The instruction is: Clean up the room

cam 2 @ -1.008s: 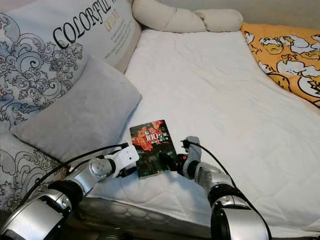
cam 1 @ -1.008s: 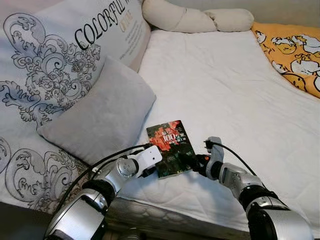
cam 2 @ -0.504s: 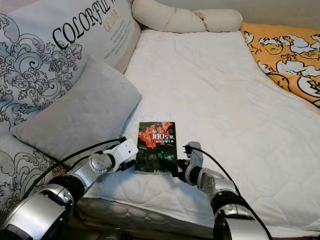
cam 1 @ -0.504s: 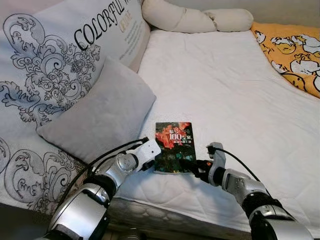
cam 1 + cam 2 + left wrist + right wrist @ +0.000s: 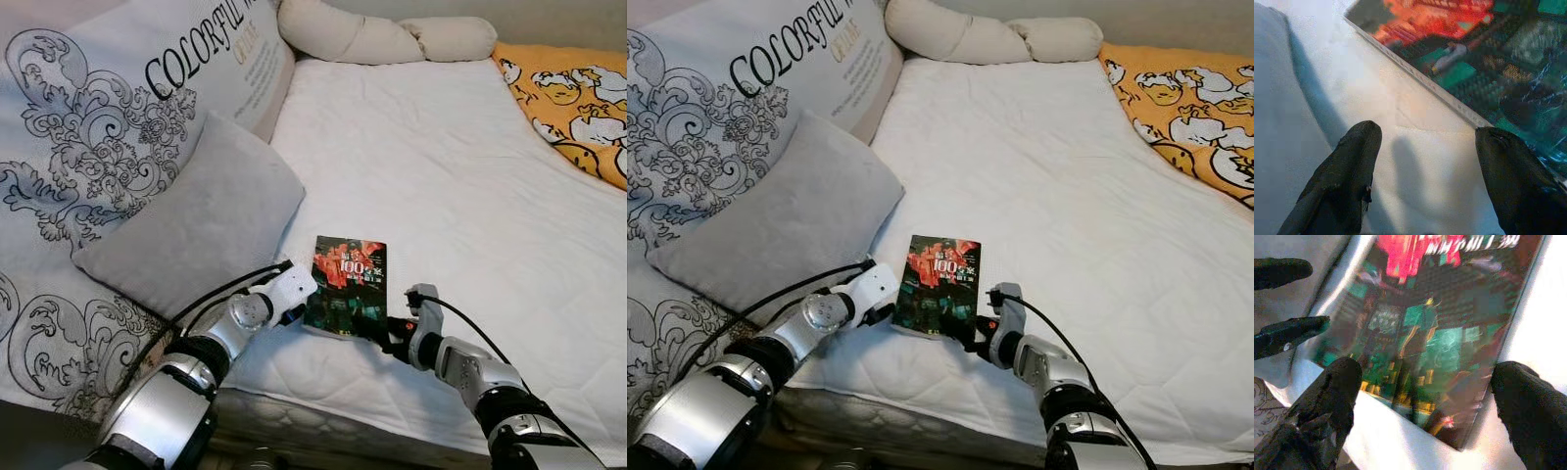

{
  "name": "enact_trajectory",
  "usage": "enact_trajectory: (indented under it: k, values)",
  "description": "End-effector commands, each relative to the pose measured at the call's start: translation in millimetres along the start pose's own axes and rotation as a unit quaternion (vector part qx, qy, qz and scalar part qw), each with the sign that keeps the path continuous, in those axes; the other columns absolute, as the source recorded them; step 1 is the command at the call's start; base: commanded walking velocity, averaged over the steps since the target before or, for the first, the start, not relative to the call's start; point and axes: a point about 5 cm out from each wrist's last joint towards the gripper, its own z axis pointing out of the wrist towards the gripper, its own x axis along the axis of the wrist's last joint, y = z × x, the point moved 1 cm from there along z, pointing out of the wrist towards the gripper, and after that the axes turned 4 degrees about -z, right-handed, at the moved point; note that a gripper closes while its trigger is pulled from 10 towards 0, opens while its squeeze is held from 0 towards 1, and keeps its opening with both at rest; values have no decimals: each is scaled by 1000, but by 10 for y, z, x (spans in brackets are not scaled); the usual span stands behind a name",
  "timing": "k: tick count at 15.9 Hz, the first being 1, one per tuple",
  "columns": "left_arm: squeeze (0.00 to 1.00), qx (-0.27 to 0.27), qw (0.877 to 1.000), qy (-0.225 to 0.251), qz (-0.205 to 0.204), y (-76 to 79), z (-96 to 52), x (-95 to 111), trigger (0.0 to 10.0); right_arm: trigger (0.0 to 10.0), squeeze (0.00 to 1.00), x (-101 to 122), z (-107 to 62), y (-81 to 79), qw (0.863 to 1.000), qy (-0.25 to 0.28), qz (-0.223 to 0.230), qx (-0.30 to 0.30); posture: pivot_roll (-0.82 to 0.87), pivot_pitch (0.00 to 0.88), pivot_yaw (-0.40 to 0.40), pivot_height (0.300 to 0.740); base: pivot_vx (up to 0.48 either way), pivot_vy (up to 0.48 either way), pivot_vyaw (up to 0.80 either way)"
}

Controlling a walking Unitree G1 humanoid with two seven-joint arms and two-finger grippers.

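Left eye view: dark book (image 5: 349, 286) with red and green cover lying on white bed (image 5: 460, 186) near its front edge, at 6 o'clock of the mattress. Grey cushion (image 5: 196, 220) at 9 o'clock of the book, resting against a large patterned pillow (image 5: 98, 117). Cream bolster (image 5: 382, 37) at 12 o'clock along the head of the bed; yellow printed blanket (image 5: 568, 98) at 2 o'clock. Left end effector (image 5: 297, 315) just beside the book's near left corner; right end effector (image 5: 390, 336) at its near right corner.

Right eye view: same layout; both silver arms converging on the book's near edge from 7 and 5 o'clock.

Left wrist view: left end effector's fingers (image 5: 1342, 181) spread apart, nothing between them; one fingertip over bare sheet, the other at the book's edge.

Right wrist view: right end effector's fingers (image 5: 1327, 406) apart, straddling the book's near end, not clamped; cover tilted and slightly blurred.
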Motion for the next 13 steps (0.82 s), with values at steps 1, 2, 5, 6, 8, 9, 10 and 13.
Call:
enact_trajectory:
  k: [1,2,5,6,8,9,10,13]
  values:
    - [0,5,1000,23,-20,-125,-53,-4,10000,10000,0,59,-71,30,1000,19,-1,2,-14,0,56,740,0,0,0]
    - [0,5,999,32,-29,-166,-77,-15,10000,10000,0,79,-112,53,1000,28,7,1,-12,0,52,740,0,0,0]
    - [0,18,995,63,-69,-512,-302,-182,10000,10000,0,93,-395,119,998,50,-24,-8,-20,0,55,740,0,0,0]
    - [0,20,995,71,-72,-540,-326,-186,10000,10000,0,94,-412,124,998,53,-24,-12,-21,0,55,740,0,0,0]
    - [0,49,983,120,-134,-655,-402,-136,10000,10000,0,142,-475,161,994,80,-49,-58,-19,0,53,740,0,0,0]
    - [0,70,966,167,-184,-705,-455,-65,10000,10000,0,192,-498,148,991,90,-65,-74,-12,0,50,740,0,0,0]
    - [0,99,937,212,-259,-703,-521,9,10000,10000,0,294,-477,97,990,90,-48,-99,2,0,37,740,0,0,0]
    - [0,118,918,243,-291,-468,-664,25,10000,10000,0,631,-499,-68,957,228,-78,-160,35,0,2,740,0,0,0]
